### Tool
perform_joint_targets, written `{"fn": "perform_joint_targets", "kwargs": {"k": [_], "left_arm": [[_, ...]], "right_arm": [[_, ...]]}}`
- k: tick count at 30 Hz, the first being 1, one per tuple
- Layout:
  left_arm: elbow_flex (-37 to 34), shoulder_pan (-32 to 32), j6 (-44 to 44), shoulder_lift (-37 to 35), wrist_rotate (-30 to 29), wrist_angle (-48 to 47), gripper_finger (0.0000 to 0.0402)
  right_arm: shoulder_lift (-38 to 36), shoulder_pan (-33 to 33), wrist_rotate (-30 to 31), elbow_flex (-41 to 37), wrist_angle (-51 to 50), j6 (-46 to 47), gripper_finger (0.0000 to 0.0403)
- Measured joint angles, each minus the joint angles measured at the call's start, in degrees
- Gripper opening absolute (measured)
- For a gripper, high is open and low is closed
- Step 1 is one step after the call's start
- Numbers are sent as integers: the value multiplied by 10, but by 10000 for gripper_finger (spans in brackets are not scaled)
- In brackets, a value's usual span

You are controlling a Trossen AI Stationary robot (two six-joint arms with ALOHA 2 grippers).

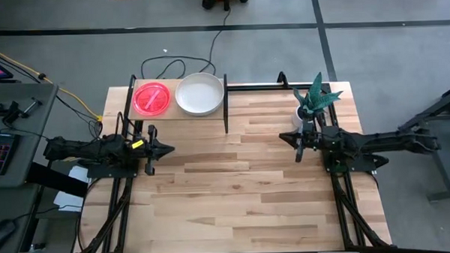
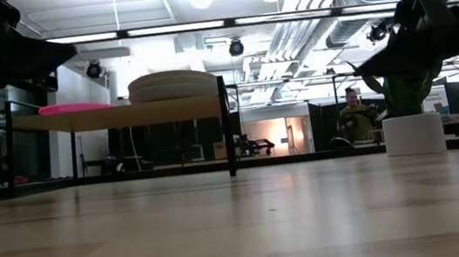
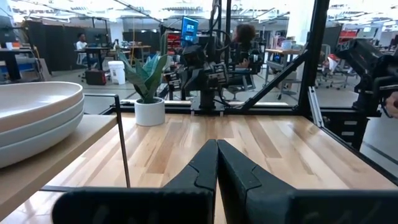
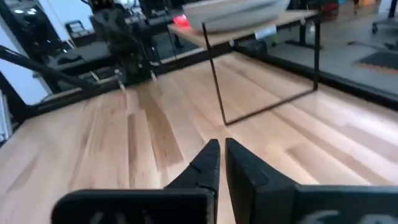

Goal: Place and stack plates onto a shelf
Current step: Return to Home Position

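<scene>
The shelf (image 1: pixel 176 113), a light wooden board on thin black posts, stands at the table's far left. On it rest a pink plate (image 1: pixel 151 98) at the left and a stack of pale white plates (image 1: pixel 200 93) at the right; both show in the low view (image 2: pixel 74 106) (image 2: pixel 173 84). The pale stack also shows in the left wrist view (image 3: pixel 34 118) and the right wrist view (image 4: pixel 233 12). My left gripper (image 1: pixel 169 150) is shut and empty at the table's left, in front of the shelf. My right gripper (image 1: pixel 284 136) is shut and empty at the table's right.
A small white pot with a green plant (image 1: pixel 310 105) stands at the far right, just beyond my right gripper; it shows in the low view (image 2: pixel 414 134). The plank tabletop (image 1: pixel 235 194) lies bare between the arms and toward the near edge. People sit in the room beyond.
</scene>
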Motion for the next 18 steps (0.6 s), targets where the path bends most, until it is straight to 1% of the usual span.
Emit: {"fn": "perform_joint_targets", "kwargs": {"k": [4, 7, 18], "left_arm": [[0, 0, 0, 0, 0, 0, 1], [0, 0, 0, 0, 0, 0, 1], [0, 0, 0, 0, 0, 0, 1]], "right_arm": [[-24, -1, -1, 0, -76, 15, 20], [-44, 11, -3, 0, -123, 14, 6], [-124, 55, -2, 0, -125, -44, 2]]}}
